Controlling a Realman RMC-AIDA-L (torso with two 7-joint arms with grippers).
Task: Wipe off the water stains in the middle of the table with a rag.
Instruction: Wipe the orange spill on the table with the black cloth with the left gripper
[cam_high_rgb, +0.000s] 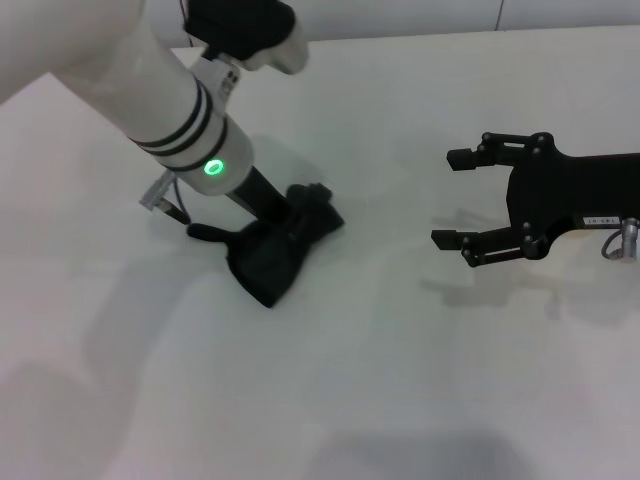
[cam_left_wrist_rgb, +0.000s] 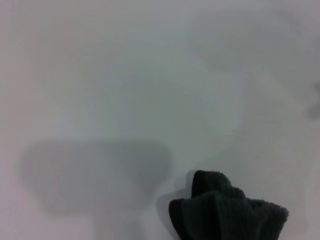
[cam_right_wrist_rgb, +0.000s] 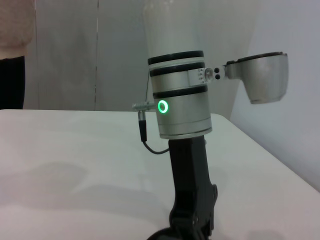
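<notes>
Item: rag (cam_high_rgb: 280, 245), dark cloth, bunched, lying on the white table (cam_high_rgb: 400, 380) near its middle.

Left gripper (cam_high_rgb: 270, 225): pointing down into the rag and pressing it onto the surface; whether its fingers are pinching the cloth cannot be told, as the folds are hiding them.

Right gripper (cam_high_rgb: 462, 198): hanging idle well apart to the right, fingers spread, holding nothing.

Water stains: not showing in any view; probably lying under the cloth or already lifted.

Handling note: the wiping likely goes best keeping steady downward pressure, sweeping the bunched cloth across the middle in overlapping passes, and keeping the arm low so that the rag is not slipping free.
</notes>
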